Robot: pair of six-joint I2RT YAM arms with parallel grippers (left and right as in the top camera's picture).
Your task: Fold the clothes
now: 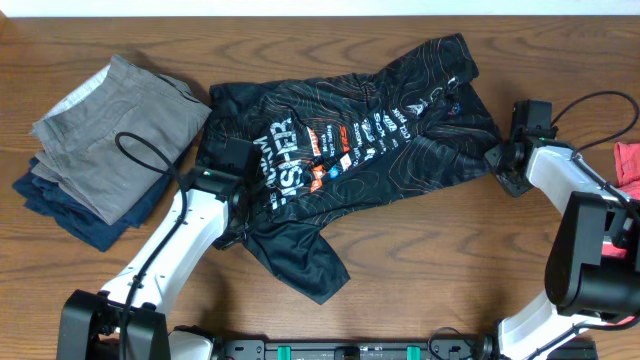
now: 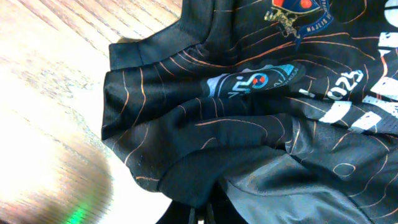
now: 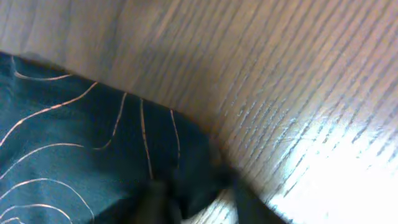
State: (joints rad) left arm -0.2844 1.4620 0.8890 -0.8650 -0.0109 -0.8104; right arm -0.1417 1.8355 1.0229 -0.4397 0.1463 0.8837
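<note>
Thin black contour-lined jersey (image 1: pixel 370 130) was found rumpled on grained wooden bench (image 1: pixel 400 260). Right end effector (image 3: pixel 199 190) was closing on its hem; left end effector (image 2: pixel 201 216) grip could not be determined.

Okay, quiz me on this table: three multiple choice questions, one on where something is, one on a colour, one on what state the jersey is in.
1. Where does the stack of folded trousers lie relative to the black jersey?
A. on top of it
B. to its left
C. to its right

2. What colour is the cloth at the table's far right edge?
A. red
B. yellow
C. white

3. How does the jersey lie?
A. folded into a neat square
B. spread out and rumpled
C. rolled into a tube

Answers:
1 B: the overhead view shows the stack on the jersey's left.
2 A: a red patch shows at that edge.
3 B: it sprawls with creases, and no fold has been made.
</note>
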